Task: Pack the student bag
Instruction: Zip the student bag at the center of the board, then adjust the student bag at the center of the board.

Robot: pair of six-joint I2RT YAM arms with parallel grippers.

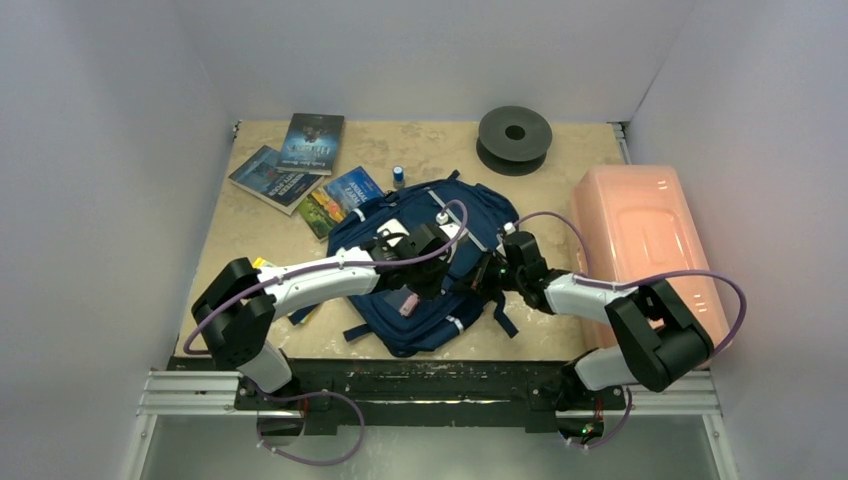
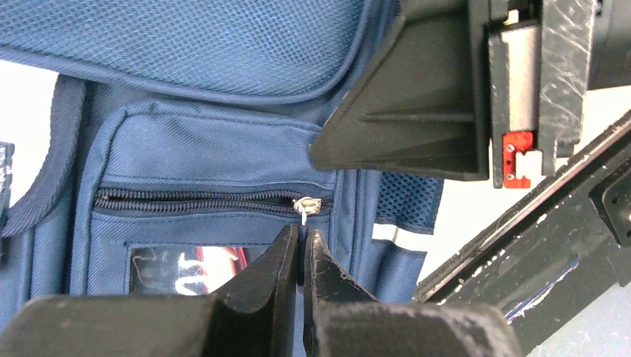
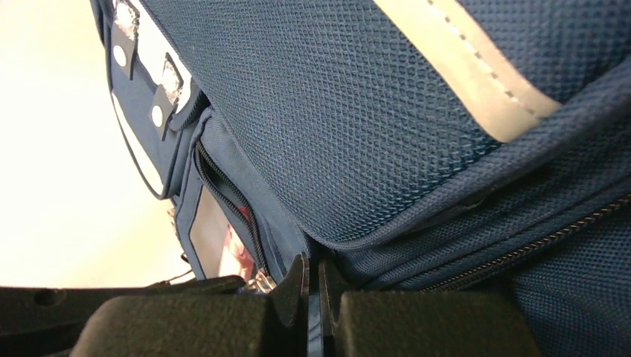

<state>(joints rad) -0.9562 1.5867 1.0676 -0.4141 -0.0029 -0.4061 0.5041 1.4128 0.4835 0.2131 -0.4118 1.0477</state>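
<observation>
Student bag [image 1: 425, 325], a navy blue fabric backpack with grey-white trim, lies flat at the centre of the beige table [image 1: 240, 250]. It reaches toward the 6 o'clock edge, front pockets facing up. Both arms meet over its middle.

Left gripper [image 2: 300, 232]: fingers together, clamped on the small metal zipper pull [image 2: 306, 207] of the flat front pocket [image 2: 208, 145]. In the left wrist view the pull sits at the 3 o'clock end of the zipper line. A clear window patch [image 2: 190, 269] lies just below the zipper.

Right gripper [image 3: 314, 262]: fingers together, tips pressed against the bag fabric at the seam under a mesh flap. A thin blue sliver shows between the pads; whether fabric is pinched there cannot be told. In the left wrist view one right finger hangs near the pocket, at 1 o'clock from the pull.

Surrounding items, top view:
- Three paperback books, two with dark blue covers [image 1: 274, 178] and one green-yellow and bright blue, at 10 to 11 o'clock, the nearest one touching the bag
- Small blue-capped bottle [image 1: 397, 176] at 12 o'clock, just beside the top of the bag
- Black round spool [image 1: 514, 135] at 1 o'clock, near the far edge
- Pink translucent plastic box [image 1: 645, 235] at 3 o'clock, apart from the bag, the right arm between them
</observation>
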